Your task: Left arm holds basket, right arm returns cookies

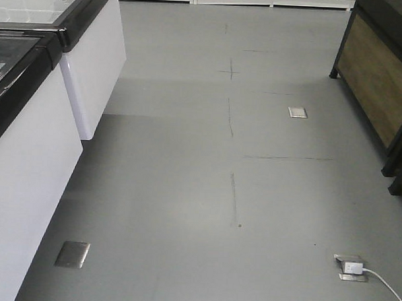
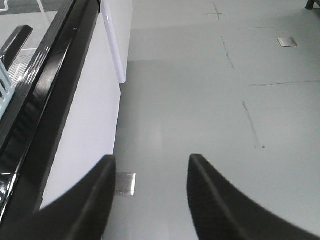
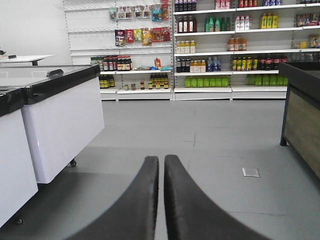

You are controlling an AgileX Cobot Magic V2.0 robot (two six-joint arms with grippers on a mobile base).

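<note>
Basket [image 2: 4, 92]: only a sliver of light blue slotted wall shows, at the far left edge of the left wrist view, above the black rim of the white freezer [image 2: 90, 125]. Whether it rests on the lid cannot be told. It is probably light, stiff plastic, best taken at the rim or a handle.

The left gripper [image 2: 151, 160] has its fingers spread with nothing between them, over grey floor [image 2: 200, 100]. The right gripper [image 3: 161, 159] has its fingers pressed together on nothing.

Cookies: in no view. A cardboard box is likely light and crushable, so grip its flat faces with moderate force.

Only the right wrist view shows the stocked shelves [image 3: 215, 90], the probable return point. Only the front view shows the white plug [image 1: 353, 267], far right.
</note>
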